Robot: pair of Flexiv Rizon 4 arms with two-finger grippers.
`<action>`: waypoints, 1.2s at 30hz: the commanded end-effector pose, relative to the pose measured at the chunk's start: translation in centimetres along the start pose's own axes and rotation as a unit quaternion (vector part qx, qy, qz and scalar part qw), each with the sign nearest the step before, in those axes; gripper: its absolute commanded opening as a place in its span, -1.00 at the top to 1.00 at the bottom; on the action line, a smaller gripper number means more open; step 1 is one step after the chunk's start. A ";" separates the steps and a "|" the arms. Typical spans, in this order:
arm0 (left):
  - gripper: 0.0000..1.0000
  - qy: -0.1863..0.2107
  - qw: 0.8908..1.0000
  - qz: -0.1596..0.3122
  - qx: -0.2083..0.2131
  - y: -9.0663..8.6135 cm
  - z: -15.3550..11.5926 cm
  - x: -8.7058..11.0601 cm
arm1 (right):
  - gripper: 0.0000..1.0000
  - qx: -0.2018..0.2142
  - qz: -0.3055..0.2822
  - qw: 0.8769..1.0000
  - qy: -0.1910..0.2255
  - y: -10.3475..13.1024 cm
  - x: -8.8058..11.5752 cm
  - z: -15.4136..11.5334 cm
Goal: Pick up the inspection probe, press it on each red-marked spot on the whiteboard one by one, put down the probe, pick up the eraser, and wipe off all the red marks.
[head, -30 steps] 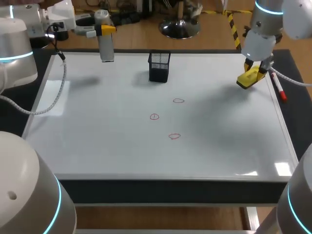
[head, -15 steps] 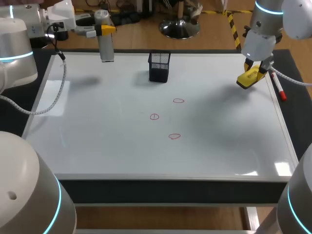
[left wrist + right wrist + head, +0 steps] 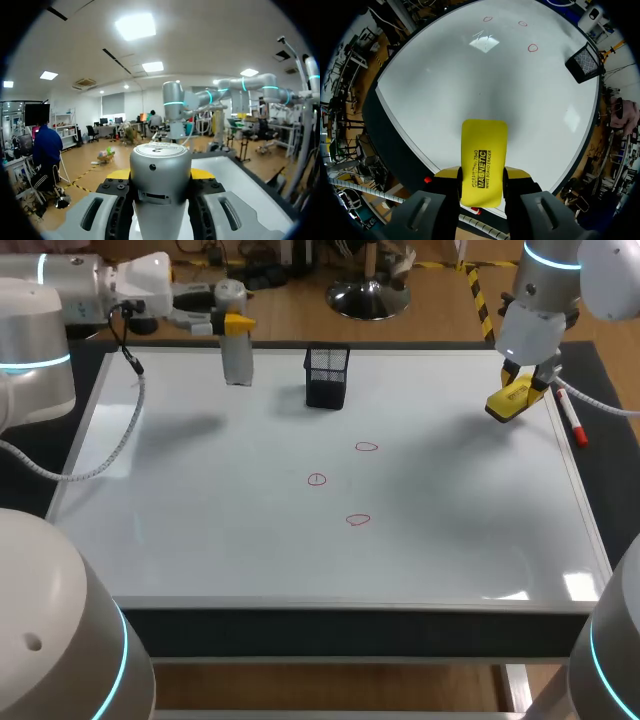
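A grey cylindrical probe (image 3: 237,350) hangs upright above the whiteboard's (image 3: 200,530) far left part, with my left gripper (image 3: 238,322) shut on its top end. In the left wrist view the probe (image 3: 161,190) fills the gap between the fingers. My right gripper (image 3: 522,390) is shut on the yellow eraser (image 3: 509,400), held above the board's far right edge; the eraser (image 3: 483,167) sticks out ahead of the fingers. Three red marks (image 3: 366,447) (image 3: 316,479) (image 3: 358,520) sit mid-board, also visible as the marks (image 3: 533,48) far ahead of the eraser.
A black mesh cup (image 3: 327,377) stands at the board's far middle, between the probe and the marks. A red marker (image 3: 571,419) lies along the board's right frame, beside the eraser.
My left arm has carried the probe to the right and slightly nearer, toward the mesh cup. The right arm and eraser have stayed put.
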State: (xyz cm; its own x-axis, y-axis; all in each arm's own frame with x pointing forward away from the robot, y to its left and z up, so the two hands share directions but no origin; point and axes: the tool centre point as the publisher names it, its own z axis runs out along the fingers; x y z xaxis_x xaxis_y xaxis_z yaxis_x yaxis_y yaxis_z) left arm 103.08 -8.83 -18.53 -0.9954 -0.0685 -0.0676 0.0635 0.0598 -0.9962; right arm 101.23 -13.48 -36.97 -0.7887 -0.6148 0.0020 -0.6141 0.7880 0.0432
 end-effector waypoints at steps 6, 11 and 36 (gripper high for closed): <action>1.00 0.034 0.999 0.019 -0.005 -2.5 2.1 4.1 | 1.00 0.001 -0.001 1.000 0.002 -0.1 0.0 -0.1; 1.00 0.061 0.998 0.021 0.018 -2.7 4.2 5.9 | 1.00 0.001 -0.001 1.000 0.002 -0.1 0.0 -0.1; 1.00 0.156 0.987 -0.001 0.027 0.0 10.4 12.2 | 1.00 0.001 -0.001 1.000 0.002 -0.1 0.0 -0.1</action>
State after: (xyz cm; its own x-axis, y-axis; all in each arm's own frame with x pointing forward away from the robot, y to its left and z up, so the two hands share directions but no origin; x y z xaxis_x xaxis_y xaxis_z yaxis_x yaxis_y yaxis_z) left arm 91.63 -19.84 -19.32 -0.9705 0.2355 -0.0521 0.0579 0.0175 -0.9982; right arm 101.23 -13.49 -36.96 -0.7888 -0.6146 0.0019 -0.6140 0.7881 0.0431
